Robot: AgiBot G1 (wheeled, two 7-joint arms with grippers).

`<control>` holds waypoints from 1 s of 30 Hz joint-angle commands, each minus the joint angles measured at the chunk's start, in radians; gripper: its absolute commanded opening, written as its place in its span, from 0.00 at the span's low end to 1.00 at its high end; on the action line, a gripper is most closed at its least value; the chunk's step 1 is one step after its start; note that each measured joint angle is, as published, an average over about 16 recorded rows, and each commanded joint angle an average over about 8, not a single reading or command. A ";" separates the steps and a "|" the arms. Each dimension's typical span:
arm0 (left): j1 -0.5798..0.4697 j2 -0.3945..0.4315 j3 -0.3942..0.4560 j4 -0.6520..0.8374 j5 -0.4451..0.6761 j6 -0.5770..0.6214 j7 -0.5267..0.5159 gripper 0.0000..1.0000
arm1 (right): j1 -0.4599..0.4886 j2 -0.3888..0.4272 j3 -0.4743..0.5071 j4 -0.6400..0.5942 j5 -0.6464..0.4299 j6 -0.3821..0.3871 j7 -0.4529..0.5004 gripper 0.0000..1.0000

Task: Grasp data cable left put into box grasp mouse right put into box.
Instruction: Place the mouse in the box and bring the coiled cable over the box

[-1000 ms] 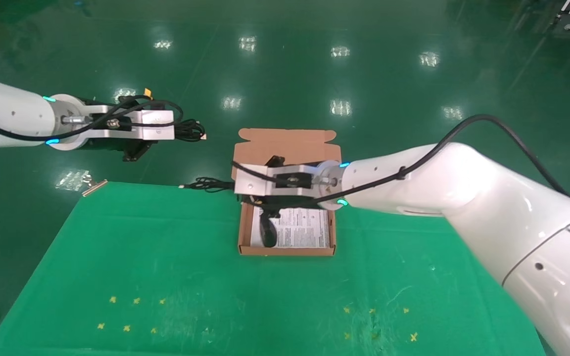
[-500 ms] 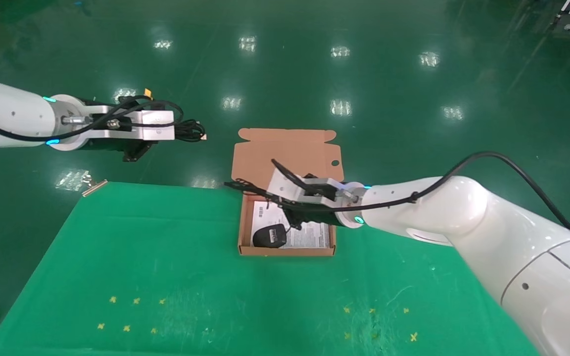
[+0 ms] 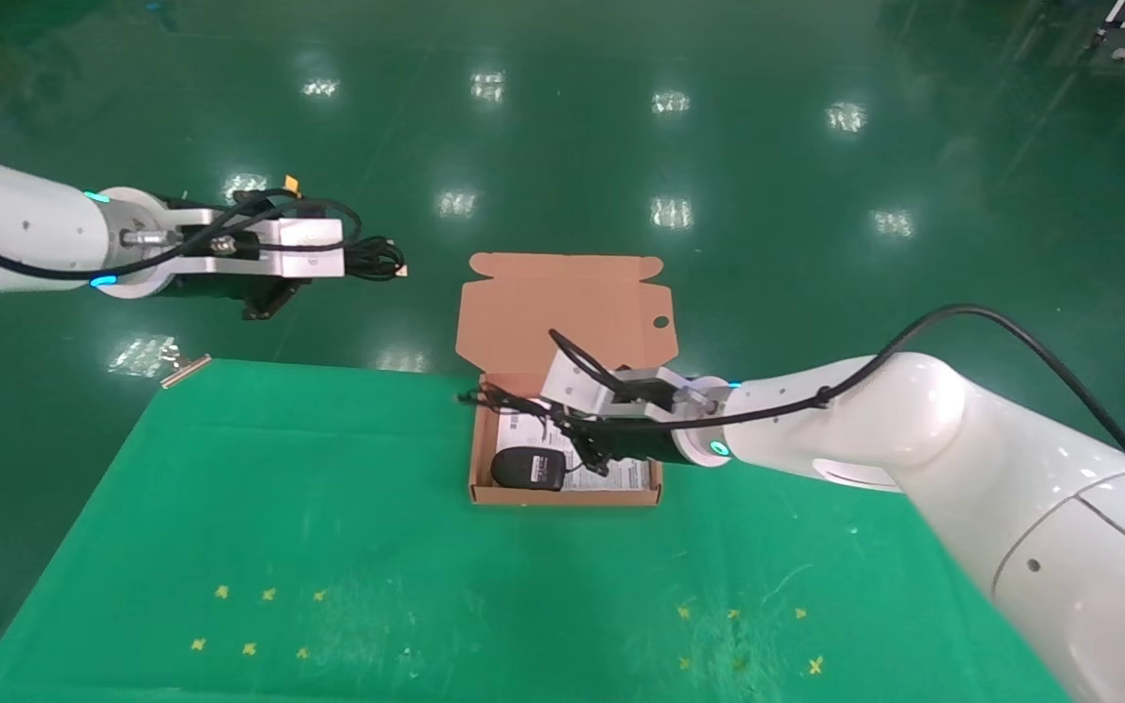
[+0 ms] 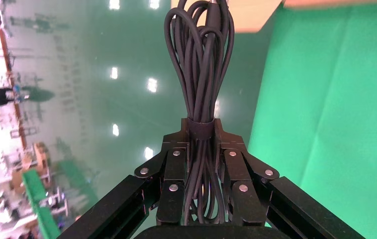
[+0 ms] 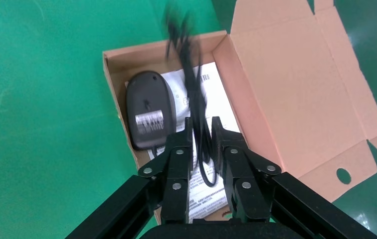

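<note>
Mouse [image 3: 528, 468] lies belly-up in the box [image 3: 565, 495], at its near left corner. Over the box, the right gripper [image 5: 201, 134] pinches the mouse's cord [image 5: 196, 99]. Far left of the box, the left gripper [image 4: 202, 137] clamps the data cable [image 4: 200, 64] aloft.
</note>
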 commanded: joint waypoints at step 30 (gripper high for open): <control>0.253 0.314 0.038 0.316 -0.249 -0.354 0.354 0.00 | 0.088 0.402 -0.089 0.375 -0.170 0.006 0.241 1.00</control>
